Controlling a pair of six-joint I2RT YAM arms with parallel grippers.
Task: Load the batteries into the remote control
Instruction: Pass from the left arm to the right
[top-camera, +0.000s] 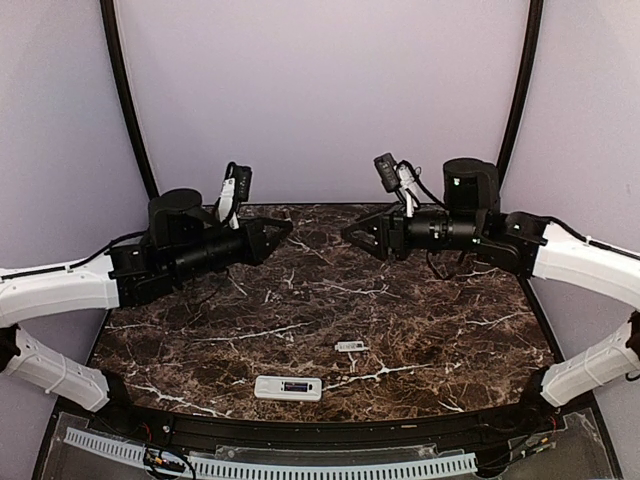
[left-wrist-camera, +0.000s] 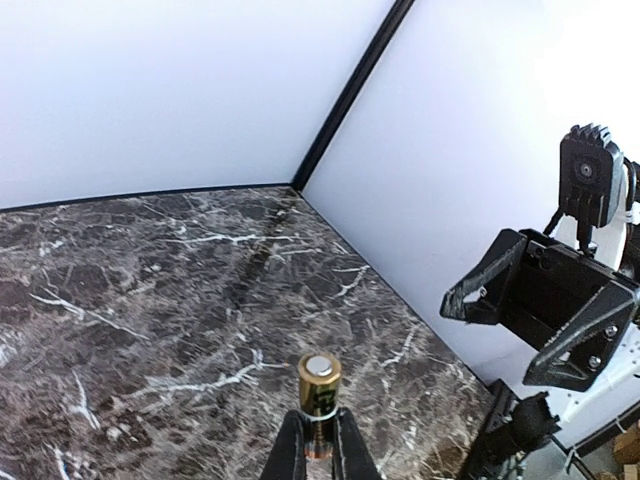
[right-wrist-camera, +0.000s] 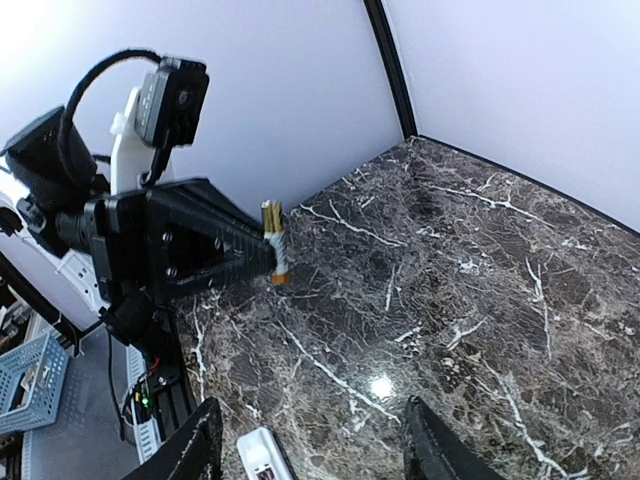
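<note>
My left gripper (left-wrist-camera: 320, 428) is shut on a small gold-and-black battery (left-wrist-camera: 319, 385), held upright well above the table with its metal cap showing. In the right wrist view the same battery (right-wrist-camera: 272, 240) sticks out of the left gripper's tips (right-wrist-camera: 262, 262). Facing it a short way off, my right gripper (right-wrist-camera: 315, 445) stands open, nothing between its fingers (right-wrist-camera: 432, 445). From above, the left gripper (top-camera: 283, 229) and right gripper (top-camera: 350, 236) point at each other over the far table. The white remote control (top-camera: 288, 388) lies back up near the front edge, something bluish in its dark recess.
A small flat white cover piece (top-camera: 350, 346) lies just behind and right of the remote. The dark marble table (top-camera: 440, 330) is walled by pale panels with black corner posts (top-camera: 128, 100). The remote's end (right-wrist-camera: 262, 455) shows below my right gripper.
</note>
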